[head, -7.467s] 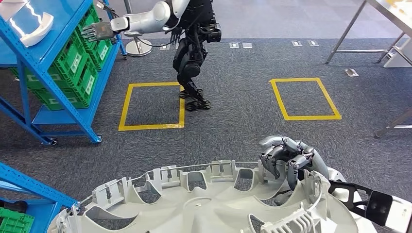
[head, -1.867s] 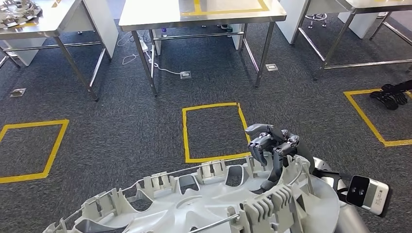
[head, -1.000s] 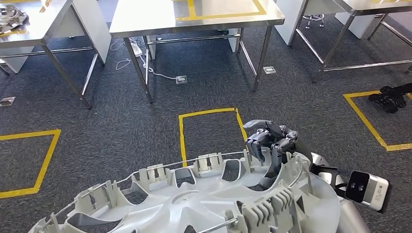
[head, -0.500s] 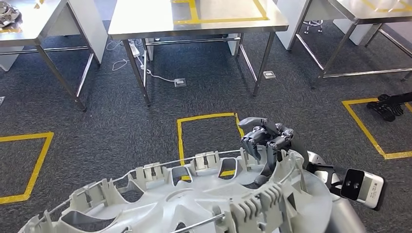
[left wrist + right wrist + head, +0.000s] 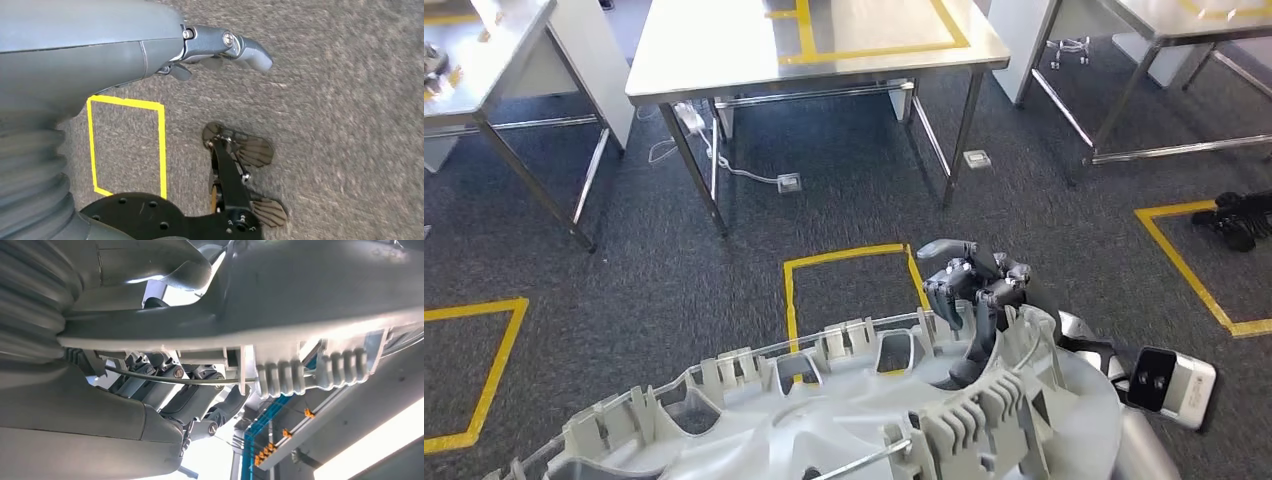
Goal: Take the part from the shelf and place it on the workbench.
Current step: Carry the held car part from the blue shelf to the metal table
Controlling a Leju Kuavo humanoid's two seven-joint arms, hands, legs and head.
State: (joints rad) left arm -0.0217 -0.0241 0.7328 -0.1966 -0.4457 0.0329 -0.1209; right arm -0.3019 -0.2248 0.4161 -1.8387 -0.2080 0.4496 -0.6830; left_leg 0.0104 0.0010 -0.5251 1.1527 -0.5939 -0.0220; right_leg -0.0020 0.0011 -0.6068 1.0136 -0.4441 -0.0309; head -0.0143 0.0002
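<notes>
One part (image 5: 824,420), a broad grey wheel cover, is held low before the body, its rim gripped by the curled fingers of the right hand (image 5: 974,290). The workbench (image 5: 724,50) lies ahead, well apart. The left hand (image 5: 220,47) hangs free, fingers loosely spread.

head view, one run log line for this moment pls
phase: carrying | right hand: grips rim of wheel cover | left hand: holds nothing, over floor | steel workbench: ahead

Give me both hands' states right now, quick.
Left hand: holds nothing; open.
Right hand: fingers hooked over the rim of the wheel cover, holding it.
</notes>
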